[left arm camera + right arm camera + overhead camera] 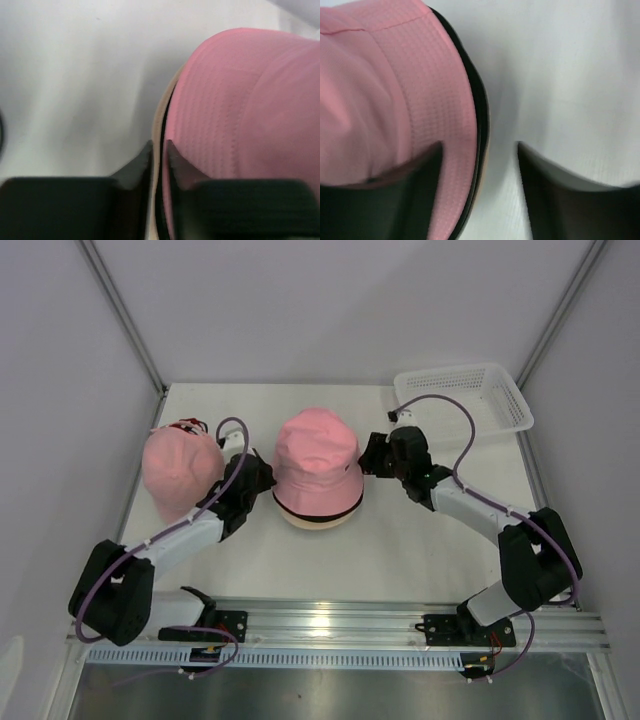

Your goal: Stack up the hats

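Left fingers (135, 172) fill the bottom of their wrist view, drawn almost together with the thin brim of the tan hat (156, 125) running between them. Whether they pinch it or merely flank it I cannot tell. Right fingers (545, 200) stand wide apart: one lies over the brim of the pink bucket hat (420, 90), the other over bare bench (570, 75), with the black hat (479, 115) showing as a dark rim just under the pink.

Seen from above, those three bucket hats sit nested mid-bench, pink on top, black next, tan lowest, with one arm at each side of the brims. To the left, touching the left arm, lies the pink cap (180, 470), with the red cap (185, 427) peeking out at its far edge. Both are apart from the stack, in a stack of their own, so the stacking looks done, with only the arms left to withdraw. A basket (465, 395) sits at the far right corner.

The risks come from soft cloth. If the left fingers pull away with a brim caught, the stack could be dragged askew or the tan hat tugged out from below. The right finger over the pink brim could snag it on lifting and peel the top hat off. The left arm's swing might also shove the caps.
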